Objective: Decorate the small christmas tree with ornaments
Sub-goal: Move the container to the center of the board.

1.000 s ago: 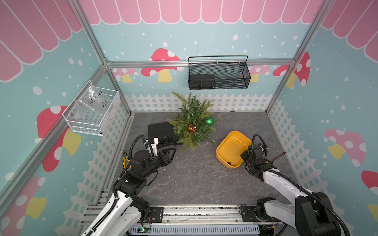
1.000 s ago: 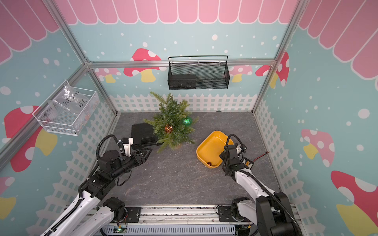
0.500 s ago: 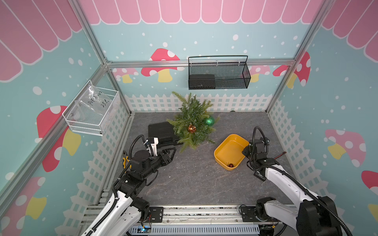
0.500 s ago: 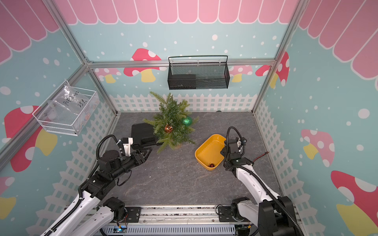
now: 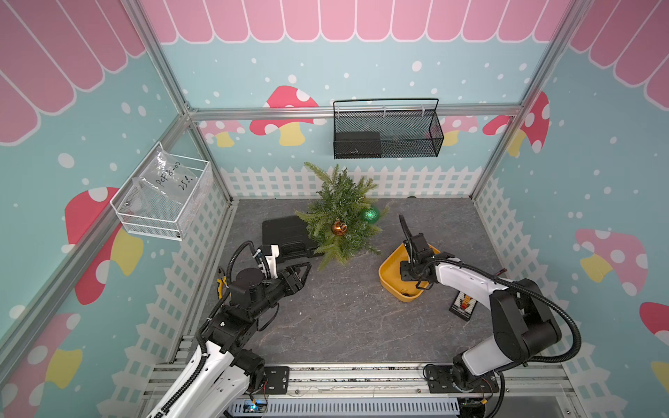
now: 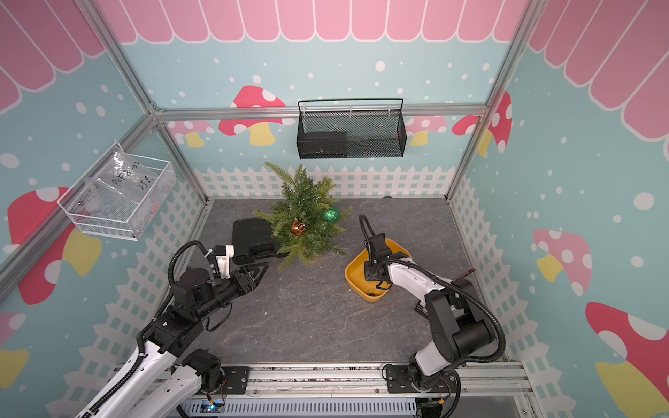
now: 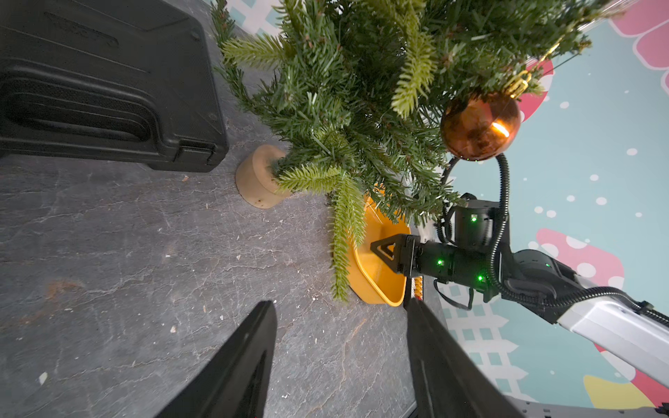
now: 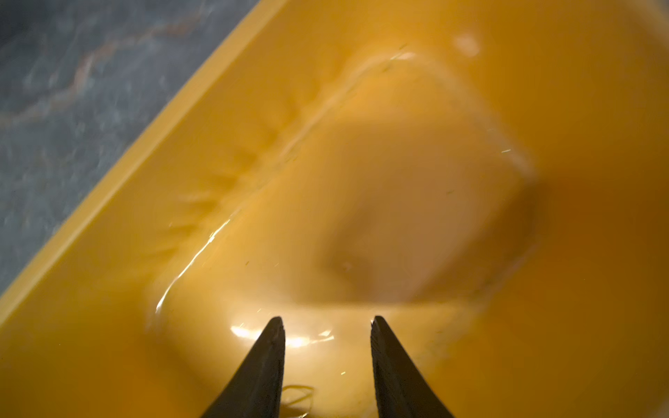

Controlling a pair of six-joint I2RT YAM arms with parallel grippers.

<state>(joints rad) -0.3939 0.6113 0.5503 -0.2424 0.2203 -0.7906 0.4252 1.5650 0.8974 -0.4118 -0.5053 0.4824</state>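
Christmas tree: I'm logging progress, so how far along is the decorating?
Done: the green bauble and amber bauble hang on the small christmas tree. In hand: nothing yet; the right gripper, open, is inside the yellow tub. Left: a small item in the tub's corner, apparently the last ornament, to hang.

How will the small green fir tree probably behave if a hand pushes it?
The small green fir tree may tip: its round wooden base looks narrower than its branches. Feathery branches probably bend. The shiny copper bauble would likely swing.
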